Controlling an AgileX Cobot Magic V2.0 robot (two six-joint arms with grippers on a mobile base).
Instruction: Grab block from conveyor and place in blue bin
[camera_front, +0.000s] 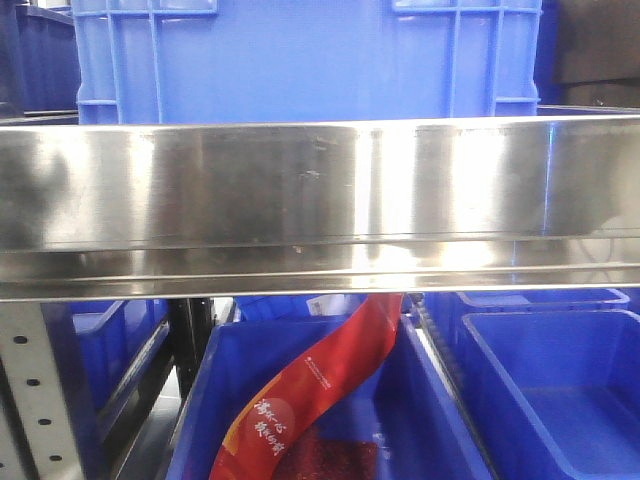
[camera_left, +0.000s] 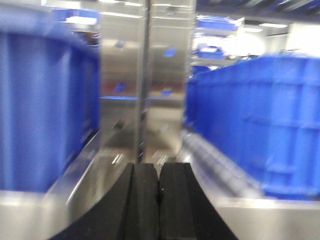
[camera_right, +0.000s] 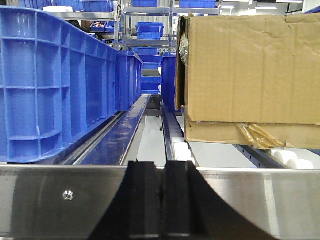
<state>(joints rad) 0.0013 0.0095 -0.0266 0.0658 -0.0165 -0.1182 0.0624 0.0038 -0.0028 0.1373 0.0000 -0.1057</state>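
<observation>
Blocks are nowhere to be seen in any of your three views, so you cannot yet say where the task's thing lies: it may be on a stretch of conveyor out of frame, or already down in a bin. Your left end effector (camera_left: 159, 200) has its black pads pressed together with nothing between them, pointing along a steel channel (camera_left: 142, 100) with blue crates at 9 and 3 o'clock; that view is blurred. Your right end effector (camera_right: 162, 200) is likewise pressed together and empty, sitting behind a steel rail (camera_right: 60, 200), with a blue crate (camera_right: 55, 85) at 10 o'clock, a cardboard box (camera_right: 250, 70) on rollers at 2 o'clock. In the front view a steel beam (camera_front: 320, 200) fills the middle, and a blue bin (camera_front: 230, 370) at 6 o'clock holds a red ribbon (camera_front: 330, 380). Both an approach and a finished drop fit this; find the block before you commit either arm.
</observation>
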